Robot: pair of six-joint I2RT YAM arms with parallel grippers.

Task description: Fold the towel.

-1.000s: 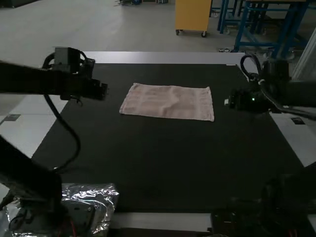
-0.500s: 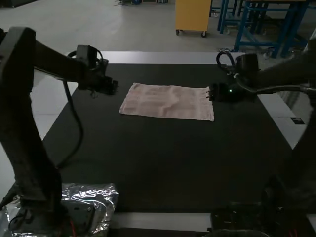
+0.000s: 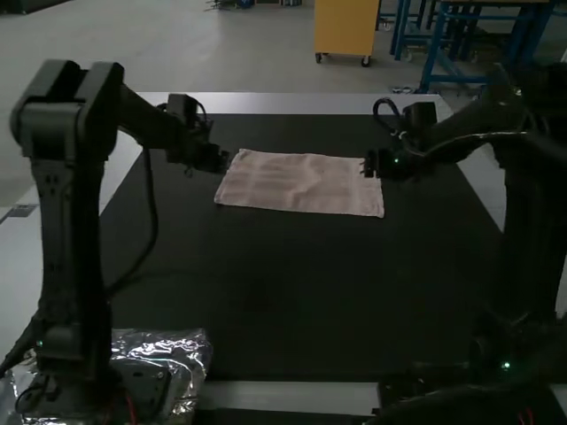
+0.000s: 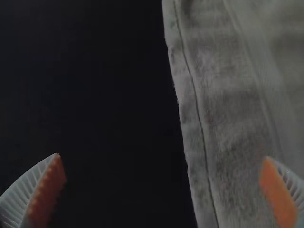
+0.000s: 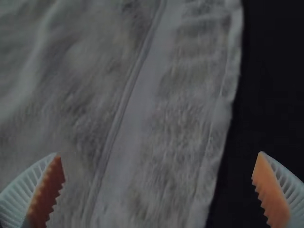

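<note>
The wide black matte tabletop [image 3: 292, 292] is flanked by the jointed black L arm [image 3: 66, 177] and the jointed black R arm [image 3: 532, 212]. Toward its far side, approx. centred btwn the two, the pale pink rectangular cloth towel [image 3: 301, 184] is laid out flat, w/ slight wrinkles; whether it is one layer or more can't be told.

By the towel's far L corner the L gripper [image 4: 162, 156] is held wide, nothing gripped: one orange ribbed pad [image 4: 49, 190] is placed over bare tabletop, the other over cloth, w/ the stitched L hem [image 4: 194, 118] btwn them. By the far R corner the R gripper [image 5: 159, 153] is likewise spread wide & empty, the stitched R hem [image 5: 221, 118] btwn its pads.

Step in hand, as judged: pre-grasp at the far corners; no fold is made from this layout. Next, both grippers prob. need to be lowered a bit, closed on the corners tog., then the far edge lifted & brought over to the near edge. If either hem is pinched too shallow, a corner may be dropped & the fold skewed; if the pinch is uneven, a re-grasp may be req'd.
</note>
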